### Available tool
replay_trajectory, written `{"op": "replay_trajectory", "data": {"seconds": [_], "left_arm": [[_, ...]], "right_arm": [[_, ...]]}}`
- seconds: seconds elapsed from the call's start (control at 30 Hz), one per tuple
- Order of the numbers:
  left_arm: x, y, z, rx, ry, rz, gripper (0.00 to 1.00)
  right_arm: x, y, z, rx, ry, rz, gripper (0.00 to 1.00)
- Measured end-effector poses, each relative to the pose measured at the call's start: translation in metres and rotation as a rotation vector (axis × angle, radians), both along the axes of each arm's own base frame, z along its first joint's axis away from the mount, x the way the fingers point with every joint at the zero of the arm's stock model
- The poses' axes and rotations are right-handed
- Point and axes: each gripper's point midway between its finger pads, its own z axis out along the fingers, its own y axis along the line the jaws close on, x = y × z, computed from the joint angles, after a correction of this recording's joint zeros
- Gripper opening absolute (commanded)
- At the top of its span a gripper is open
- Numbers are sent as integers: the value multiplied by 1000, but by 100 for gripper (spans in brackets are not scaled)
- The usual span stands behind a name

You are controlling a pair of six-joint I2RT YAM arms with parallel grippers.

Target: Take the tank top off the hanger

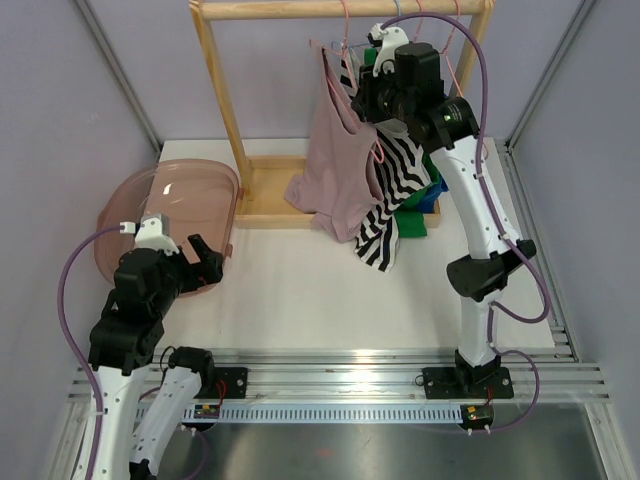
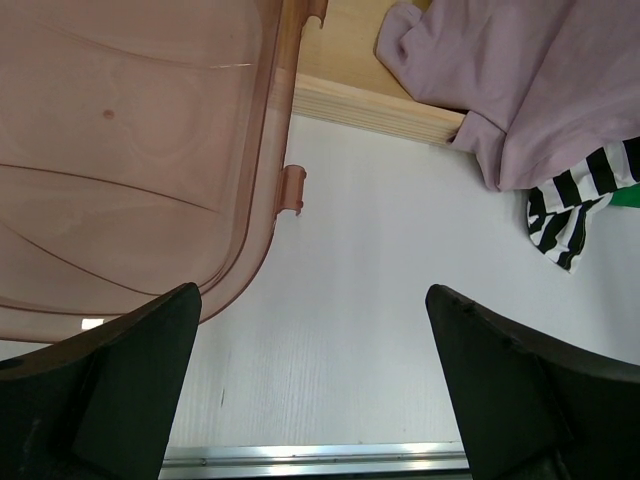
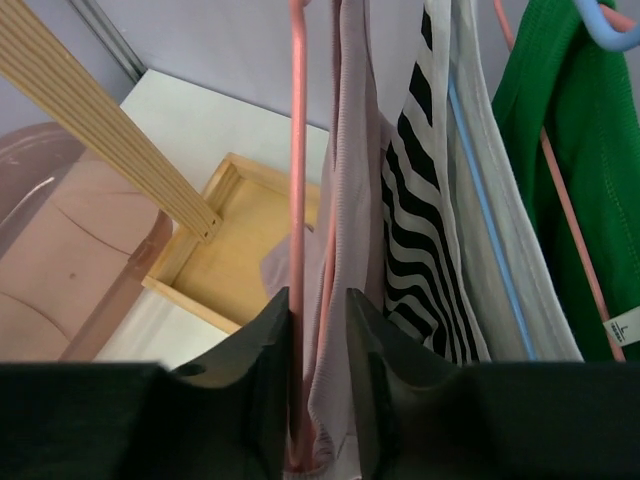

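Right arm reaches up to the wooden rack (image 1: 222, 90). Right gripper (image 3: 318, 300) has its fingers drawn close, one on each side of the pink hanger (image 3: 297, 150) wire and the tank top (image 3: 355, 200) strap. Both run down through the narrow gap, and from the wrist view I cannot tell whether the pads are pressing them yet. The mauve tank top hangs leftmost on the rail. Its left edge is free toward the rack's slanted post, and its right edge is crowded by the striped garment (image 3: 420, 200), touching it. A blue hanger (image 3: 480, 170) and a green garment (image 3: 560, 150) lie beyond that. The tank top's hem droops into the rack's base tray and spills over the tray's front lip onto the table (image 1: 320, 290). The striped hem lies just beside it. Left gripper (image 2: 312, 330) is low at the near left, fingers spread wide and holding nothing, above bare table just beside the rim of the pink bin (image 2: 120, 150). The bin's right rim comes up to the base tray's left corner. Open white table lies between the bin's rim and the fallen hems, and across the whole near strip to the arm bases.
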Motion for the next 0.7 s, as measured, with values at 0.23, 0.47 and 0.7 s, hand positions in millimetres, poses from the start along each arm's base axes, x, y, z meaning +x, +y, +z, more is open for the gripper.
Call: {"op": "replay_trajectory", "data": {"seconds": [0.23,0.47,0.7], "left_arm": [[1,-1,-1,-2,-1,-3,99],[2,-2,-6,-3,9,-7,99],[4,-3,-7,-6,5,-11,99]], "right_arm": [[5,3,-5,-24,-9,-2,0],[2,6,5,-16,-31,-5,0],[-10,-1,26,22,-58,-23,0]]}}
